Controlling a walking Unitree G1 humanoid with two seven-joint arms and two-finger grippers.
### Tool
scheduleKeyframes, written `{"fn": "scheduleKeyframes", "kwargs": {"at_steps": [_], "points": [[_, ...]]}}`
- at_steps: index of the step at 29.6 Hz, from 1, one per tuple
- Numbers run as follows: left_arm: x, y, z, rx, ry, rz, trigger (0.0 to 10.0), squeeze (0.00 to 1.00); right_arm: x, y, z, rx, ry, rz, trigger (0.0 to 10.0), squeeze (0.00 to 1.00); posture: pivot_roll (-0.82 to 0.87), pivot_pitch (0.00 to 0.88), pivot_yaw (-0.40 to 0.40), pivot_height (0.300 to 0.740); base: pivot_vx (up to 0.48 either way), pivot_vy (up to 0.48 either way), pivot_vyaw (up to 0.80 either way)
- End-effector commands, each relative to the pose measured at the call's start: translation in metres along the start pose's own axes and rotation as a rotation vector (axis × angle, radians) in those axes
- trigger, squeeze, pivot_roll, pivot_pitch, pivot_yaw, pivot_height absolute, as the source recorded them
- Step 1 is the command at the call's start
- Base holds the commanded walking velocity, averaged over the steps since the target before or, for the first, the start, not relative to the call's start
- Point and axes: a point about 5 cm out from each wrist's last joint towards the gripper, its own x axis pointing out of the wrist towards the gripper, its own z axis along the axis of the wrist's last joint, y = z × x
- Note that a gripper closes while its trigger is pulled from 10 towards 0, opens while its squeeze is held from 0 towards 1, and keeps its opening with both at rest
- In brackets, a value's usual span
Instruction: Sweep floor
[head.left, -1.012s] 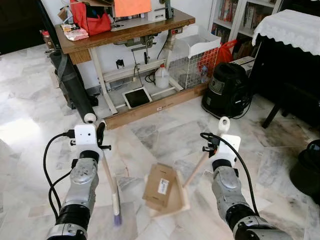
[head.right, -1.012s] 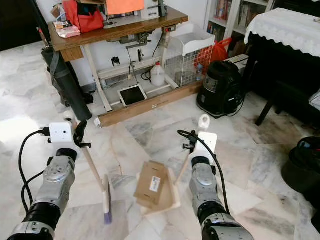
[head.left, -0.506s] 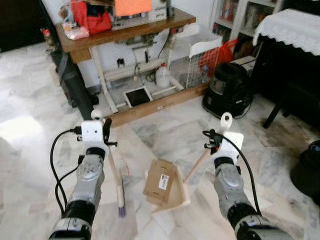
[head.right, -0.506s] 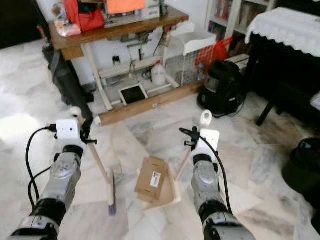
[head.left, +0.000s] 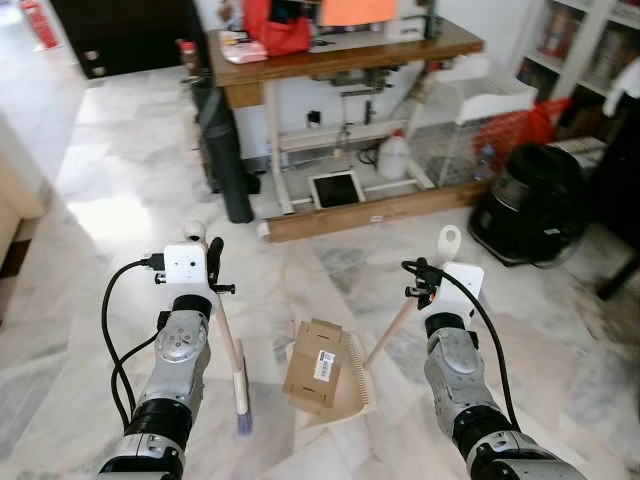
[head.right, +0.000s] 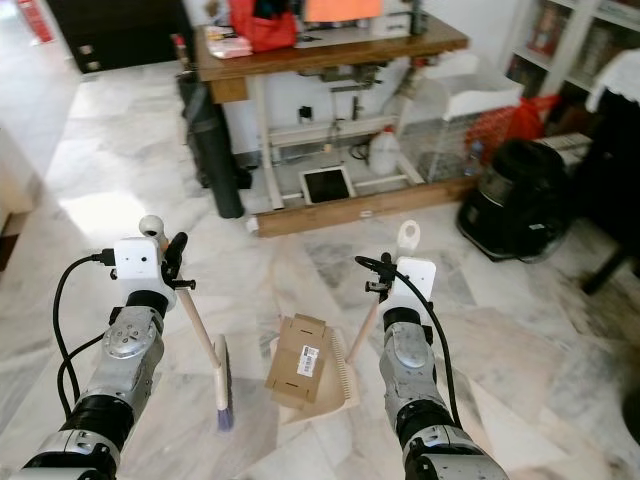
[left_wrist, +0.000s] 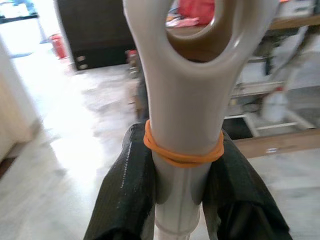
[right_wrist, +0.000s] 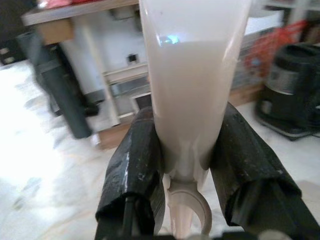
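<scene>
Broom (head.left: 228, 358) and dustpan (head.left: 352, 383), apparently tool-gripped.

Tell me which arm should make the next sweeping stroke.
Left, probably. The left gripper is shut on the broom, whose bristles sit beside the dustpan. The right gripper just holds that dustpan, with a cardboard box on it.

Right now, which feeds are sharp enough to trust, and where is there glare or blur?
Both eye views show the arms sharp but the room behind blurred; a sunlit glare patch washes out the marble floor near the black bag. In the left wrist view the broom handle is sharp but the background is blurred. The right wrist view is soft throughout.
</scene>
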Motion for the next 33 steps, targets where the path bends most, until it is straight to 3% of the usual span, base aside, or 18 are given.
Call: {"fn": "scheduleKeyframes", "kwargs": {"at_steps": [1, 33], "points": [[0.0056, -0.0001, 0.0114, 0.018, -0.058, 0.000, 10.0, 0.00, 0.0067, 0.0044, 0.0157, 0.016, -0.072, 0.011, 10.0, 0.00, 0.00, 0.000, 0.052, 0.740, 0.000, 0.000, 0.80], [0.0049, 0.0000, 0.0057, 0.020, -0.032, 0.010, 10.0, 0.00, 0.0054, 0.0086, 0.0123, 0.021, -0.054, 0.027, 10.0, 0.00, 0.01, 0.000, 0.053, 0.740, 0.000, 0.000, 0.80]]}}
